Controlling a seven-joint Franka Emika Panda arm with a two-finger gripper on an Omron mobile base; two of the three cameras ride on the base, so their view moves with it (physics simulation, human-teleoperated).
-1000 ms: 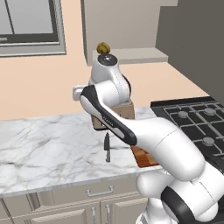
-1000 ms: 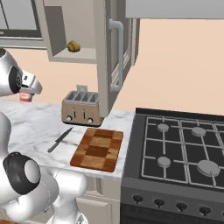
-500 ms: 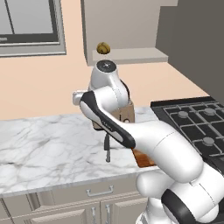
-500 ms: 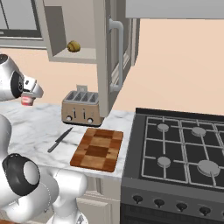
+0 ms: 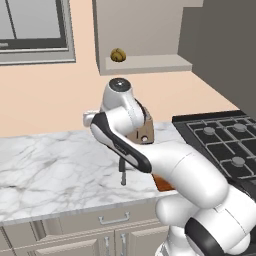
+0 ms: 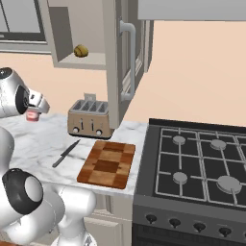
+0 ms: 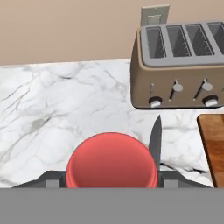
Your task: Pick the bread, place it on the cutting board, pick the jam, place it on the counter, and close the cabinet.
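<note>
While gripper (image 7: 111,183) grips jam jar (image 7: 111,161) above surface (image 7: 65,100), bread (image 6: 80,50) sits in open cabinet (image 6: 117,62); cutting board (image 6: 108,164) bare.

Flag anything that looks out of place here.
The bread sits on the open cabinet shelf, not on the bare cutting board. A knife lies loose on the counter. Nothing spilled or damaged.

A brown four-slot toaster (image 6: 90,118) stands by the wall under a pale outlet plate (image 7: 155,15). A dark knife (image 6: 66,153) lies just in front of it. A gas stove (image 6: 199,166) sits far right.
</note>
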